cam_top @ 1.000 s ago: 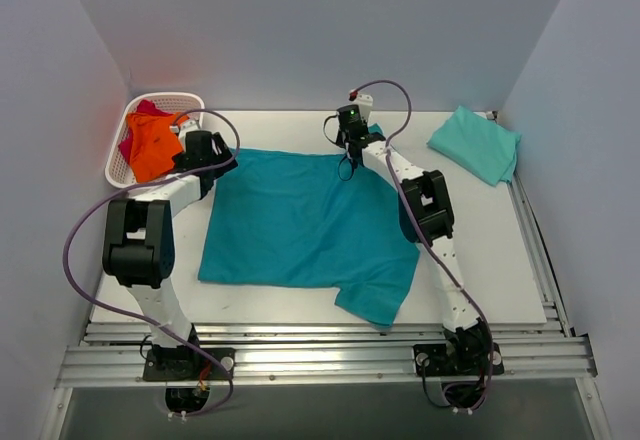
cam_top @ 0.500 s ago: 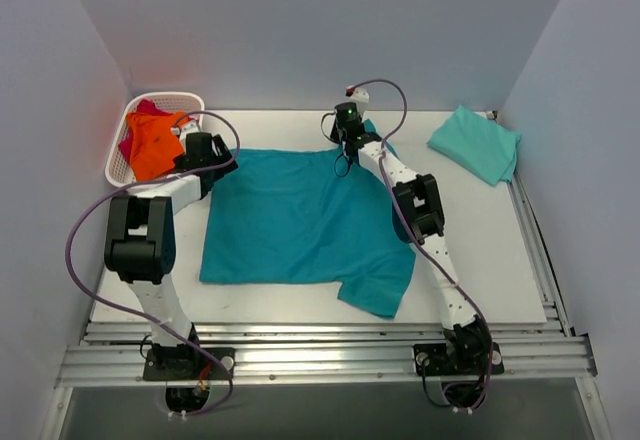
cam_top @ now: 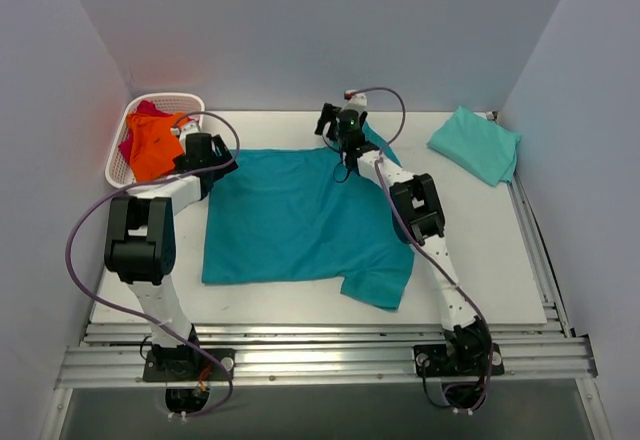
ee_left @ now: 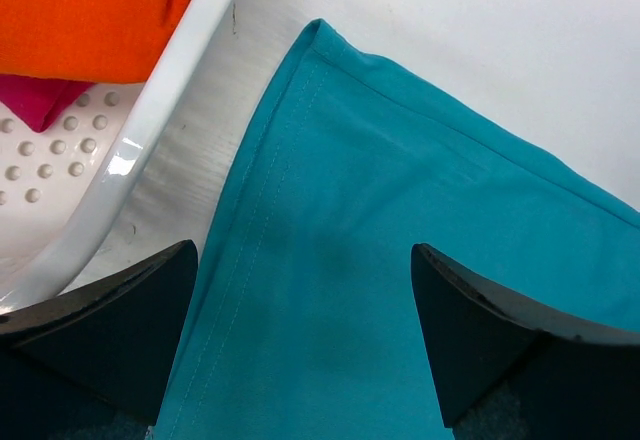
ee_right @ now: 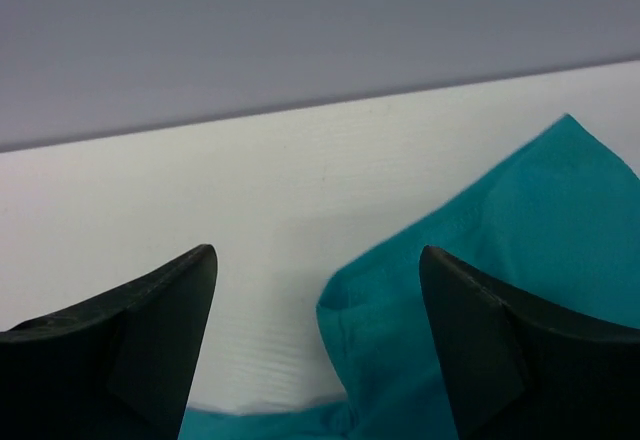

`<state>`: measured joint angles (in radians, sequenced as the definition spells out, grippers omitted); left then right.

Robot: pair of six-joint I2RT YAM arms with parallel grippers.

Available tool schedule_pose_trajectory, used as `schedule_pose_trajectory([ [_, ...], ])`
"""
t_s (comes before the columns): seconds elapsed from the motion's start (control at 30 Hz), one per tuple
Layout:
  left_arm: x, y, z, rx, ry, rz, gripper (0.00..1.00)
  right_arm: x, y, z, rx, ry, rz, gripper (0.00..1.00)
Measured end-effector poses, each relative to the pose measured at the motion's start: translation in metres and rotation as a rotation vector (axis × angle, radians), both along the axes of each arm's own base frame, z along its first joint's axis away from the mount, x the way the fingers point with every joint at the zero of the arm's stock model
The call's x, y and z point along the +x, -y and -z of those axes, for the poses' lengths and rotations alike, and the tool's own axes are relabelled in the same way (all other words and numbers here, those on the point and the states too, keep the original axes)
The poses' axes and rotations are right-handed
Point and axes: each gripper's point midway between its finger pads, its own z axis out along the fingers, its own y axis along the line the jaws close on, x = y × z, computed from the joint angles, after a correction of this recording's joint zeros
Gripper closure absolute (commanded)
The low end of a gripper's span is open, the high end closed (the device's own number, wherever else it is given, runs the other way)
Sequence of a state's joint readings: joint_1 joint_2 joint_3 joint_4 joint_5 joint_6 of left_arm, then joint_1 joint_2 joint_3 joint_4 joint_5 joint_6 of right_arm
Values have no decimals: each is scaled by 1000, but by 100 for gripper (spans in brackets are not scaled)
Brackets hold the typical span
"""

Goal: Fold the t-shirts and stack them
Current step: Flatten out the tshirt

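Note:
A deep teal t-shirt (cam_top: 300, 220) lies spread flat on the white table (cam_top: 490, 250), one sleeve hanging toward the near edge. My left gripper (cam_top: 207, 156) hovers open over its far-left corner; in the left wrist view the gripper (ee_left: 300, 248) straddles the teal hem (ee_left: 330, 260). My right gripper (cam_top: 336, 126) stands open at the shirt's far edge. In the right wrist view the gripper (ee_right: 315, 251) holds nothing, and bunched teal cloth (ee_right: 480, 250) lies below it. A mint-green t-shirt (cam_top: 475, 143) sits folded at the far right. Orange (cam_top: 152, 145) and magenta-red (cam_top: 145, 110) t-shirts fill the basket.
The white lattice basket (cam_top: 190, 100) stands at the far left, its rim (ee_left: 165, 110) right beside my left gripper. Grey walls close in the back and both sides. A metal rail (cam_top: 320, 355) runs along the near edge.
My right gripper has opened and let go of the teal shirt's far edge, after carrying it a little back and left. The left arm has not moved.

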<state>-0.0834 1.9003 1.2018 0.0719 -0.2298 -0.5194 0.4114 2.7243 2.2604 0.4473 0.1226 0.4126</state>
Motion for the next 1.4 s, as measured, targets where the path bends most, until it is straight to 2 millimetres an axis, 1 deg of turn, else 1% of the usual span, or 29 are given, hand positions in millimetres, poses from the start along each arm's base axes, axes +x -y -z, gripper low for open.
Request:
schedule_pose_trajectory([
  [0.07,1,0,-3,2,11,1,3,-18,7,5,-51,-17,9,21],
  [0.13,0,1,-9,9,23,2,4,-39,16,-2,-105,-28,36,21],
  [0.2,-8,1,-25,27,54,-7,4,-68,24,-30,-157,-10,67,21],
  [0.23,-15,3,-37,41,74,-9,4,-82,27,-52,-179,20,86,21],
  [0.3,-30,12,-74,74,147,-8,5,-116,31,-114,-201,123,124,21],
  [0.33,-39,21,-98,88,198,3,6,-136,32,-146,-206,172,144,21],
  [0.37,-54,29,-133,108,284,4,6,-153,30,-174,-198,214,155,21],
  [0.4,-61,46,-145,103,315,35,6,-175,29,-207,-176,267,161,18],
  [0.43,-76,65,-169,102,396,71,6,-200,25,-234,-133,305,147,11],
  [0.47,-92,82,-187,92,464,113,6,-223,22,-255,-91,335,124,4],
  [0.5,-108,97,-202,58,542,153,6,-244,21,-269,-45,357,96,4],
  [0.53,-120,106,-205,26,595,179,6,-259,26,-276,-5,366,70,4],
  [0.57,-127,107,-202,3,639,191,6,-266,34,-275,27,364,55,2],
  [0.6,-130,103,-194,-5,661,197,6,-269,47,-269,42,349,66,2],
  [0.67,-132,99,-170,9,631,213,6,-268,67,-240,12,276,113,1],
  [0.7,-135,103,-152,29,578,233,6,-270,75,-219,-32,219,144,0],
  [0.73,-139,110,-140,49,533,261,6,-279,76,-196,-90,156,157,0],
  [0.77,-146,119,-136,62,515,288,6,-292,72,-178,-151,101,159,0],
  [0.83,-162,136,-141,67,517,313,6,-326,52,-158,-249,40,132,0],
  [0.9,-180,142,-146,58,489,293,4,-366,37,-152,-291,11,86,0],
  [0.93,-186,142,-149,43,463,271,5,-385,37,-153,-274,4,65,0],
  [0.97,-191,138,-151,34,434,244,6,-397,44,-154,-256,-2,59,0],
  [1.03,-198,128,-156,13,390,185,7,-415,77,-165,-168,1,89,0],
  [1.1,-207,121,-149,7,334,147,7,-428,109,-181,-42,19,131,0],
  [1.17,-220,114,-129,24,245,124,7,-441,130,-191,58,18,161,0],
  [1.2,-228,110,-116,38,194,114,7,-445,135,-194,101,14,168,0],
  [1.27,-243,103,-95,70,104,99,8,-450,136,-182,115,-37,171,0],
  [1.33,-258,94,-77,92,24,75,9,-449,128,-155,74,-122,156,0],
  [1.4,-270,87,-66,100,-31,53,9,-448,115,-119,33,-232,124,0],
])
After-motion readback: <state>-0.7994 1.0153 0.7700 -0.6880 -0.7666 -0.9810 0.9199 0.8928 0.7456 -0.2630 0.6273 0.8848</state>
